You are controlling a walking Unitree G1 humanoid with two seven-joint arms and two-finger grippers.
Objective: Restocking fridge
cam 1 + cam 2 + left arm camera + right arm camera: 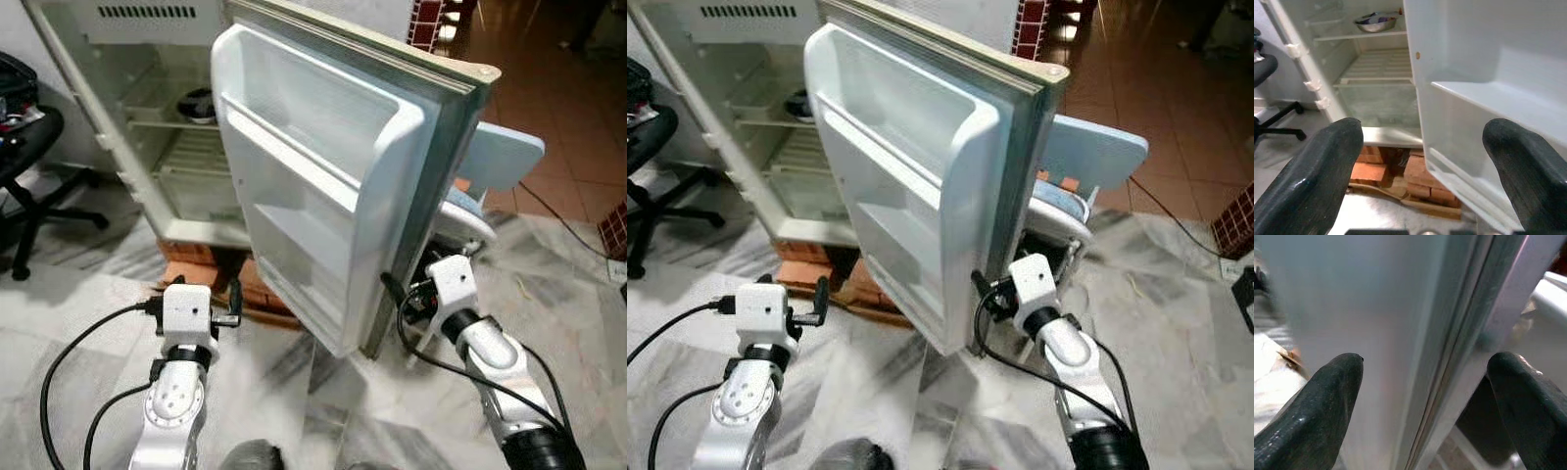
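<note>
Fridge [147,108] stands far left, door [323,186] swung wide open toward the robot, inner side w/ door shelves [294,147] facing left. Door shelves look bare. Inside the fridge a bowl [199,105] sits on an upper shelf; wire rack below it looks bare. Fridge rests on bricks [196,257] at its base.

Right gripper [1425,396] is at the door's free edge, low down. Fingers [1317,411] spread wide, one on each side of the edge and its seal; not clamped on it, so open. No contact can be confirmed from the wrist view. Left gripper [1420,166] hovers low, near side of the bricks, fingers [1308,181] also spread wide, holding nothing, aimed at the fridge interior and the door's lower shelf.

Neither gripper carries stock, so restocking proper looks not yet begun; step in hand is prob. positioning the door.

Risks, as judgement:
- Right gripper straddles the edge near the bottom; a push there could twist the door or scrape the seal.
- Cable [431,357] loops off the right wrist just beside the door's lower corner; could snag if the door swings.
- A pale blue chair [495,162] sits right behind the door; opening further may hit it.
- Fridge on bricks may rock if the door is shoved hard.
- Office chair [29,196] at far left narrows the approach.
</note>
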